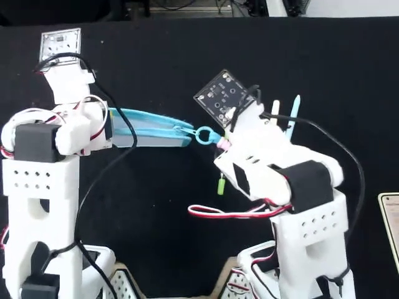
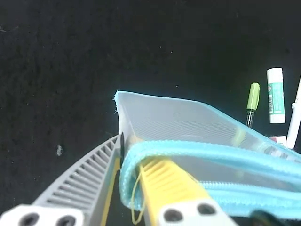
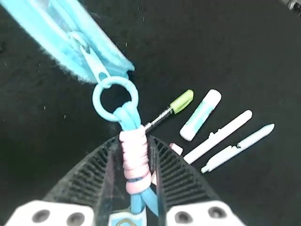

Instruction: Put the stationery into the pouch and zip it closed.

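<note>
A translucent pouch (image 1: 149, 128) with blue zip tape hangs level above the black table. My left gripper (image 1: 111, 128) is shut on one end of it; its grey and yellow fingers (image 2: 164, 183) pinch the pouch (image 2: 188, 127) edge. My right gripper (image 3: 135, 141) is shut on the pink-wrapped blue cord (image 3: 135, 157), which is tied to the zip's ring (image 3: 115, 98) at the pouch's other end. On the table below lie a green-capped pen (image 3: 171, 107), a glue stick (image 3: 201, 114), two white pens (image 3: 217, 136) and a small pink piece (image 3: 176, 149).
A grey square plate (image 1: 60, 45) is mounted on top of my left arm. A pale card (image 1: 391, 224) sits at the right edge. Black and red cables (image 1: 224, 212) loop around both arms' bases. The table is open dark cloth beyond the pouch.
</note>
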Controlling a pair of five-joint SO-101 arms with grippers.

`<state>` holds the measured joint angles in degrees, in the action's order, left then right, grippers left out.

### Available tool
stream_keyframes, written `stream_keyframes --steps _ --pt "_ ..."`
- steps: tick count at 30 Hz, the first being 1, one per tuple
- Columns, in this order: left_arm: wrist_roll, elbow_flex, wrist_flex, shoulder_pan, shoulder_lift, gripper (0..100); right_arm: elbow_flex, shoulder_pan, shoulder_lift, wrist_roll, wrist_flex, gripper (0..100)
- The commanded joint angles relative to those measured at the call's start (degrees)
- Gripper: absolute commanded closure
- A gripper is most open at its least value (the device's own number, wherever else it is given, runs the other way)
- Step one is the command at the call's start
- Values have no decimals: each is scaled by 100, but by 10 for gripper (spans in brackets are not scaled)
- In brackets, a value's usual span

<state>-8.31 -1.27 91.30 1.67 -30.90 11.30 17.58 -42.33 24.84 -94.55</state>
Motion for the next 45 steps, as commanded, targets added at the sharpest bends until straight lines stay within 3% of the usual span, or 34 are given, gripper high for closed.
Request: stream_keyframes --steps 1,17,24,31,37,45 --pt "-62 -136 -26 -40 -18 970 -4 -114 -233 35 -18 988" --pt "-88 207 123 -48 -9 970 -224 -237 -233 -220 -105 984" --pt "-62 154 -352 -40 18 970 -910 -255 -224 -1108 -633 783" --pt "-62 92 -554 -4 44 970 -954 -255 -224 -1222 -624 814" --pt "-62 -1086 -1231 4 -18 970 -593 -290 -180 -1240 -431 842" --pt "-185 -2624 -2330 -4 -316 970 523 -1213 -180 -1732 747 843"
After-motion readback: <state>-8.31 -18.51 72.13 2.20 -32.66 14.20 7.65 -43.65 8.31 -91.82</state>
